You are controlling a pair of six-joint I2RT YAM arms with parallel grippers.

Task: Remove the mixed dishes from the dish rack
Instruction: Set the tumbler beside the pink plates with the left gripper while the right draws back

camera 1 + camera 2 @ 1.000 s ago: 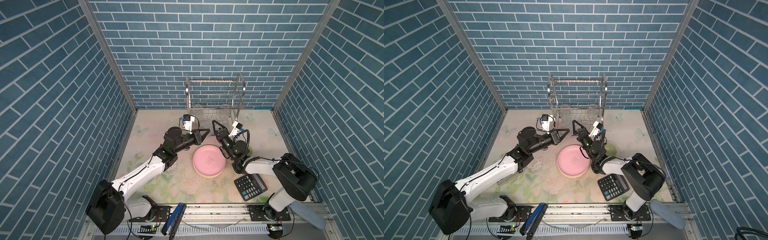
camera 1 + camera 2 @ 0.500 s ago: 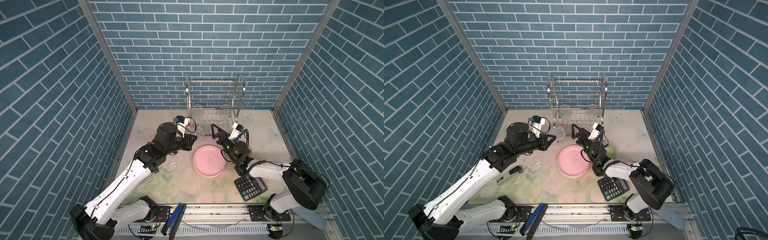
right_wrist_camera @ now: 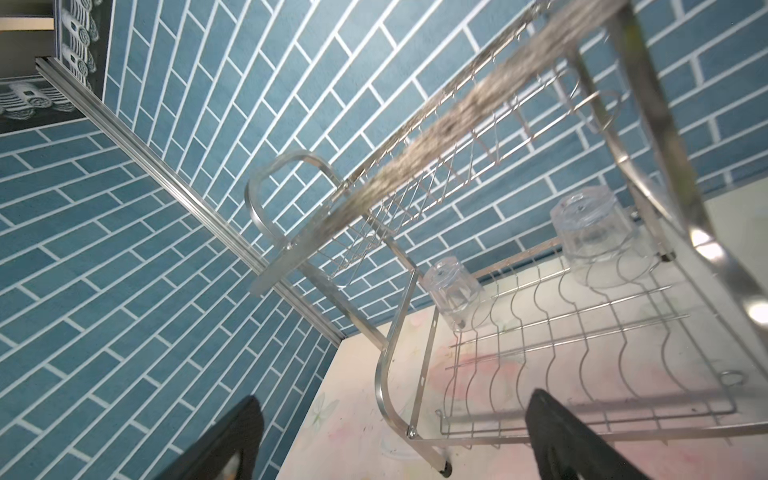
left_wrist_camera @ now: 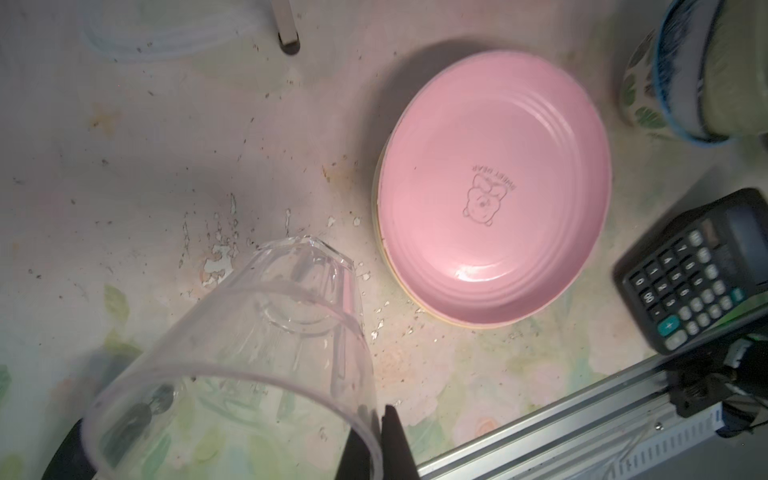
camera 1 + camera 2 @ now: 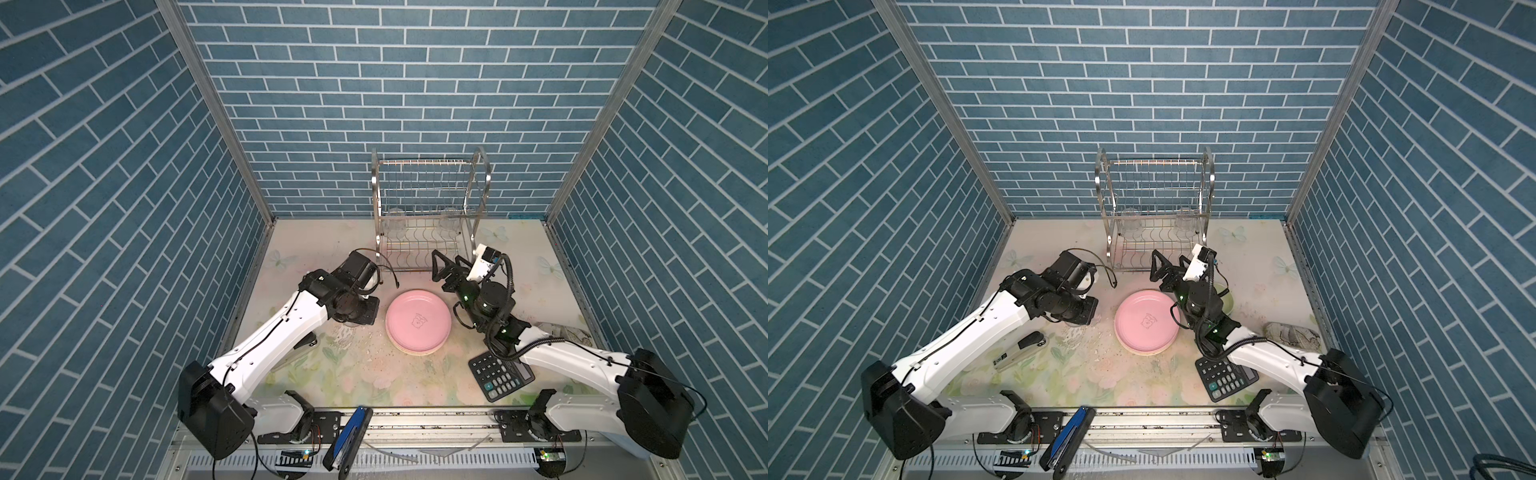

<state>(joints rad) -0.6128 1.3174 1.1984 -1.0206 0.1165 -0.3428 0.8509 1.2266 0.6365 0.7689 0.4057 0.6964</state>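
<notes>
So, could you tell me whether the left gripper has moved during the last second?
Yes. The left gripper, shut on a glass, has drawn away from the rack, toward the front and left, beside the pink plate.

Two matching robot arms. The left arm (image 5: 282,336), rooted at the table's (image 5: 374,378) 7 o'clock, and the right arm (image 5: 577,368), rooted at 5 o'clock, have smooth white shells on their long links and bulky, rounded black housings at the shoulder and elbow joints. Thin black cables (image 5: 249,352) trail along the white links. The right arm also carries a small white wrist camera (image 5: 484,262), a looped black cord (image 5: 508,286), tiny green lights (image 5: 465,297) and a black right gripper (image 5: 445,261) with triangular fingers.
</notes>
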